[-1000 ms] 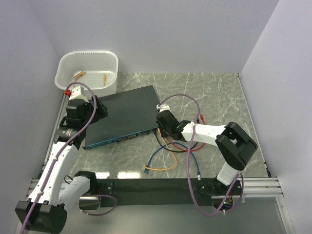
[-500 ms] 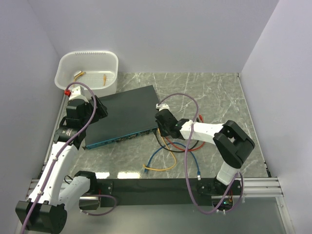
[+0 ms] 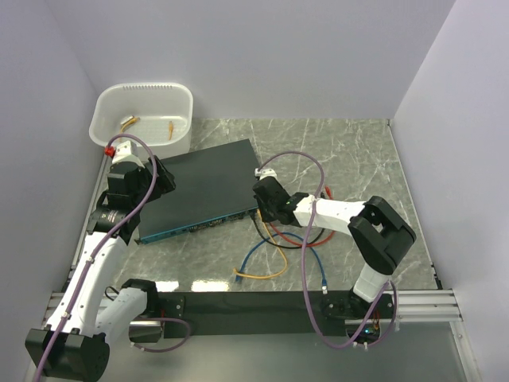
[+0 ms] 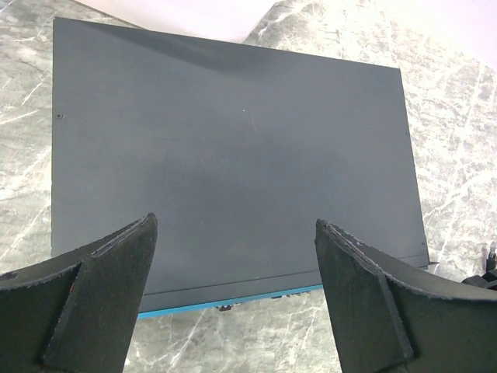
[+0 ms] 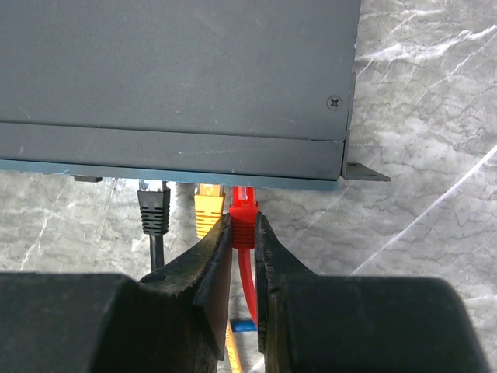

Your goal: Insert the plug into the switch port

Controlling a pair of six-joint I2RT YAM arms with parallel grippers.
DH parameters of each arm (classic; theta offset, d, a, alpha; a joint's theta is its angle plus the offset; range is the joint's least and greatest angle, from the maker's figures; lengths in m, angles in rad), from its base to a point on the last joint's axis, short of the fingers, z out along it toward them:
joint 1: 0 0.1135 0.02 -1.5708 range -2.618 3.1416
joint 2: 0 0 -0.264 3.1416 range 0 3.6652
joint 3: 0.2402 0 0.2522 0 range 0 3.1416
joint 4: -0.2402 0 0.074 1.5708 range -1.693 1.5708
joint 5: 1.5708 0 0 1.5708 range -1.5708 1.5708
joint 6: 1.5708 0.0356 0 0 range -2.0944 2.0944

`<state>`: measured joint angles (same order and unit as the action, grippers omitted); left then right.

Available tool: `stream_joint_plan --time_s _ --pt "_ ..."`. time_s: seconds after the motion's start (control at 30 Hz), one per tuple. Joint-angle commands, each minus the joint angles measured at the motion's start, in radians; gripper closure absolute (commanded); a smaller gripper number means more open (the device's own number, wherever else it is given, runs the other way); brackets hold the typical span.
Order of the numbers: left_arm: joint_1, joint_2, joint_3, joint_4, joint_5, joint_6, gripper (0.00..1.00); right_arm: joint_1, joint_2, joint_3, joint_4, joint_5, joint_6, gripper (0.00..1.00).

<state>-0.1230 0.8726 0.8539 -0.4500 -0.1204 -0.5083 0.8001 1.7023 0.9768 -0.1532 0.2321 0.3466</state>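
One small change: the right gripper, pinching the red plug, is sitting slightly closer to the switch port than before; the left gripper is hanging wide over the box.

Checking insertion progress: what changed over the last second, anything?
The right gripper, shut on the red plug, edged slightly toward the switch, its arm following; most of that shift came early in the second. Nothing was taken hold of or let go. The left gripper stayed open over the switch; the switch, loose cables and white tub did not move.
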Motion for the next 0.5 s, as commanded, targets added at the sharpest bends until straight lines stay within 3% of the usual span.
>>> stream_joint_plan --time_s 0.0,0.47 --pt "0.005 -0.020 -0.006 0.019 0.002 0.019 0.12 -0.033 -0.009 0.088 0.196 0.102 0.022 1.00" --pt "0.003 -0.021 -0.007 0.016 -0.008 0.019 0.12 -0.052 0.011 0.172 0.256 0.095 -0.004 1.00"
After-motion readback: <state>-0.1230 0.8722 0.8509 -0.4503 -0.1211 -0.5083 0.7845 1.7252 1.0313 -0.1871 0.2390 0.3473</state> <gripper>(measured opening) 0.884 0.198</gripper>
